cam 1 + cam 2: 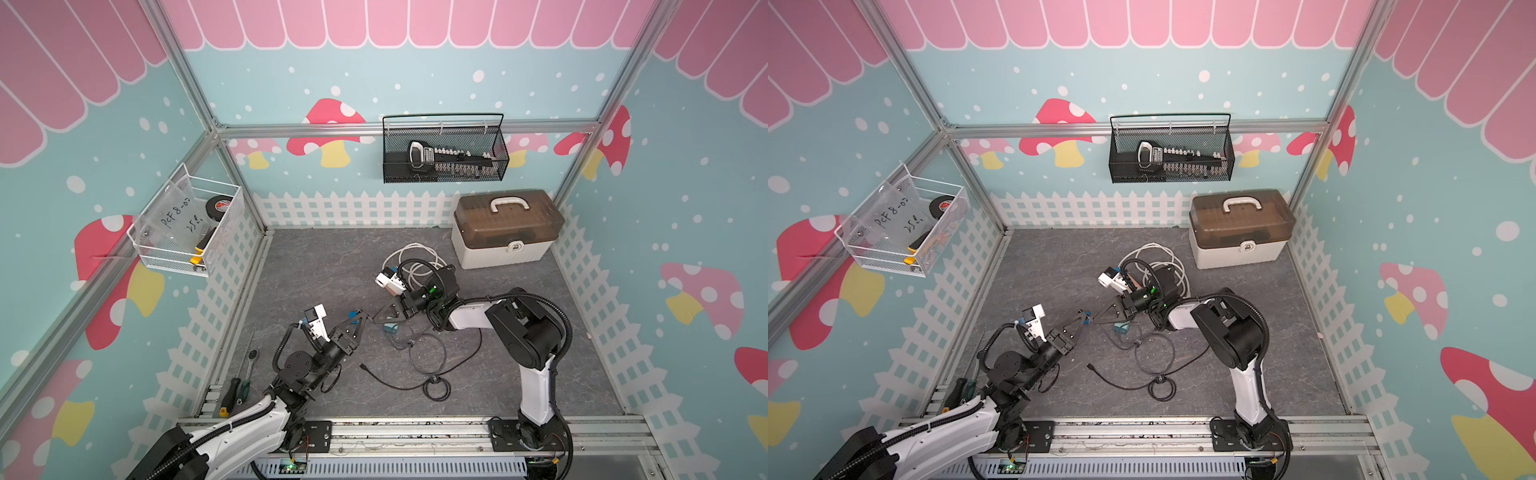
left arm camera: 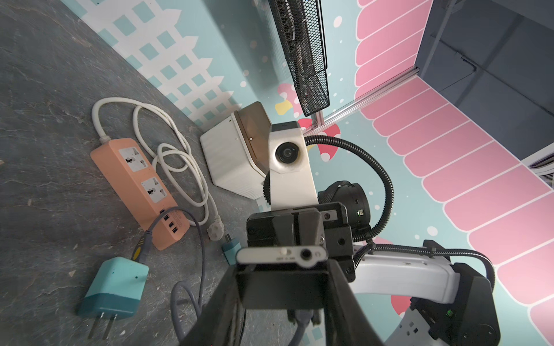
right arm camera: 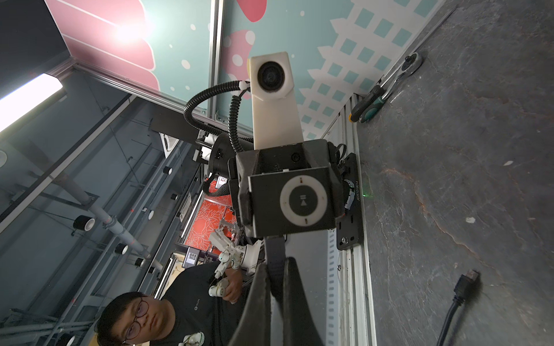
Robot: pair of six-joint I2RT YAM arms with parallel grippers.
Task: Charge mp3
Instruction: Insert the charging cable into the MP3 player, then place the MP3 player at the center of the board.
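Note:
The mp3 (image 3: 292, 200) is a small dark square player with a white control ring. My left gripper (image 2: 283, 266) is shut on its sides, holding it above the floor mid-table (image 1: 358, 316). Its silver top edge (image 2: 281, 254) shows a switch and an empty jack. My right gripper (image 3: 275, 263) meets it tip to tip (image 1: 375, 321) and is shut on the grey cable's plug (image 2: 299, 319) at the player's bottom edge. Whether the plug is seated is hidden. The cable's other end sits in a teal charger (image 2: 114, 284) lying on the floor.
An orange power strip (image 2: 135, 185) with a white cord (image 1: 415, 253) lies behind my right wrist. A black cable (image 1: 436, 388) coils on the floor. A toolbox (image 1: 507, 228) stands back right. Wire baskets (image 1: 444, 149) (image 1: 187, 232) hang on the walls. Hand tools (image 1: 245, 374) lie front left.

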